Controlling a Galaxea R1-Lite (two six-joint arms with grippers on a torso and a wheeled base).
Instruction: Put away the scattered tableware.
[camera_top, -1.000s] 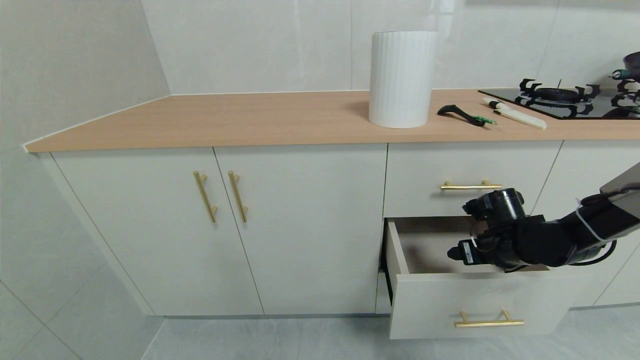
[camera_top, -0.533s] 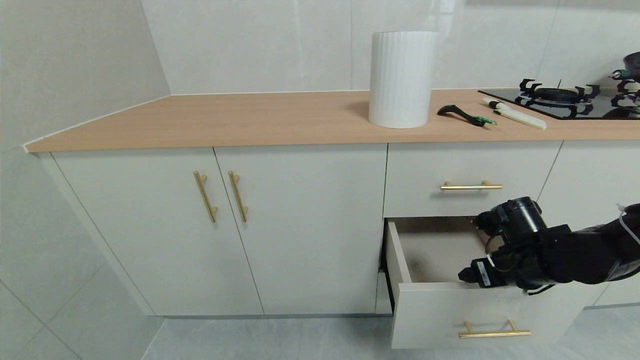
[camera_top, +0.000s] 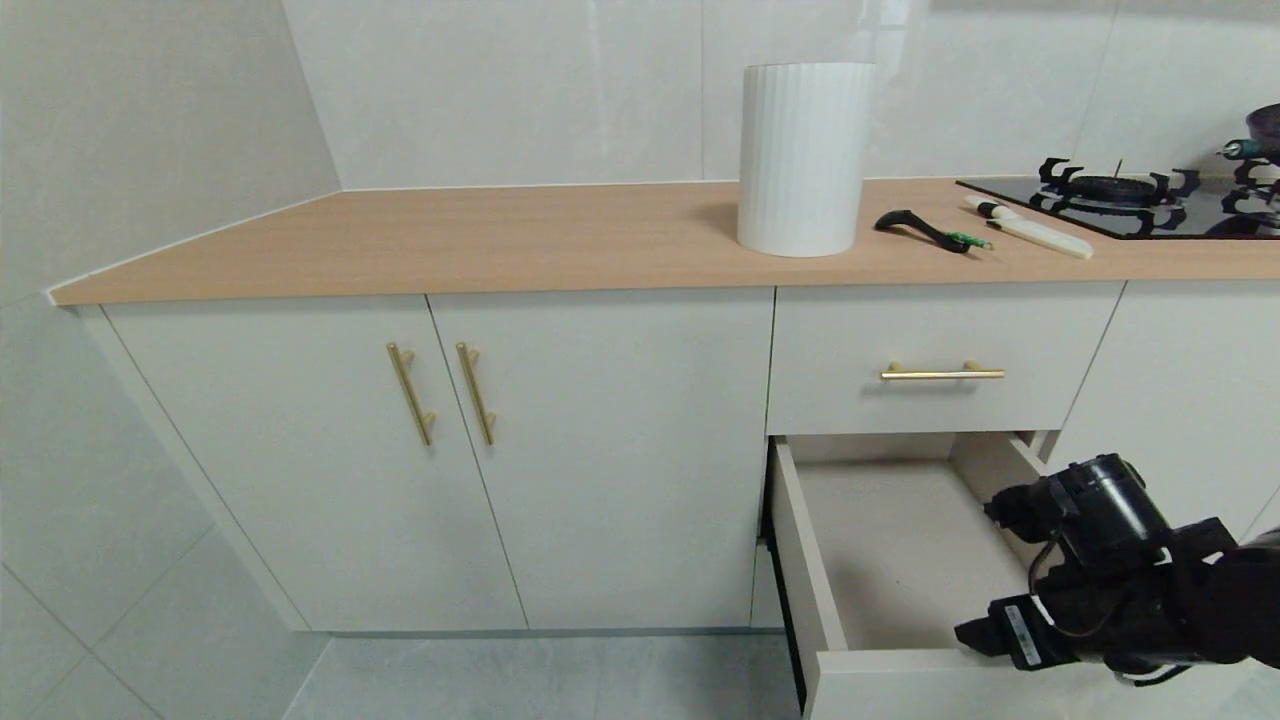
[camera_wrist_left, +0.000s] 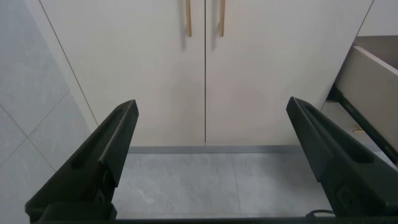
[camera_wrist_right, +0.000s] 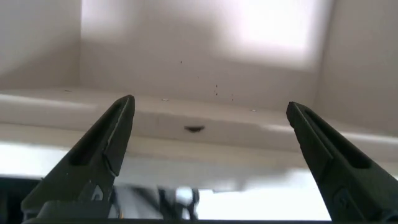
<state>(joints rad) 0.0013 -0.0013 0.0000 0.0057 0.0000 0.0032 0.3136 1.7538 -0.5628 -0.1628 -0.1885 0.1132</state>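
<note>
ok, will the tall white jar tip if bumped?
The jar is tall for its base, so a high push could probably tip it. A low push would more likely slide it on the smooth counter. Looks ceramic, so possibly heavy and breakable.

- The open drawer (camera_top: 900, 540) has its front panel cut off by the head view's bottom edge, and the right arm (camera_top: 1120, 600) covers its near right corner.
- The stove (camera_top: 1110, 190) and a dark pot (camera_top: 1265, 120) run off the right edge.
- The black utensil (camera_top: 925, 228) and the white utensil (camera_top: 1035, 232) on the tabletop (camera_top: 500, 240) are too small to identify.
- Dark shapes seen between the fingers of the right gripper (camera_wrist_right: 209, 106) are too blurred to tell.
</note>
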